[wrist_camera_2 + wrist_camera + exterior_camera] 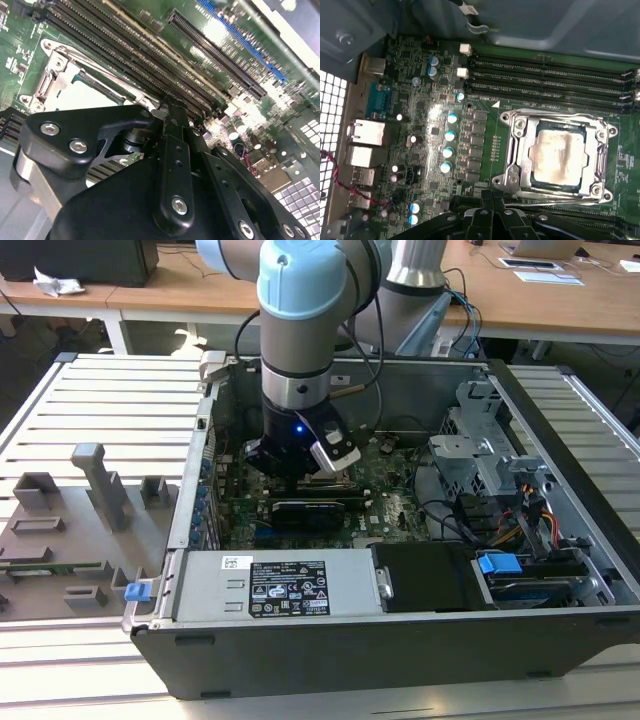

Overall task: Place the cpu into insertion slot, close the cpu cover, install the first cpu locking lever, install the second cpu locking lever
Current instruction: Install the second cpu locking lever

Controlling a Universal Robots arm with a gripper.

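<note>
cpu [555, 156] seated in the insertion slot, cpu cover [516, 150] down — gripper [492, 204] clenched empty beside the socket.

The setting is a robotics or electronics-assembly laboratory. An opened desktop computer case [400, 570] lies on a bench [110, 400] built of slatted aluminium profiles, with the green motherboard [485, 125] exposed. A light-blue industrial robot arm [300, 310] reaches down into the case. On the exterior view's left, grey fixture blocks [70, 530] stand on a tray on the slatted surface. Behind the bench, wooden desks [560, 300] carry papers and equipment, and cables [465, 310] hang from the desk edge beside the arm's base, as in a shared research workspace.
</note>
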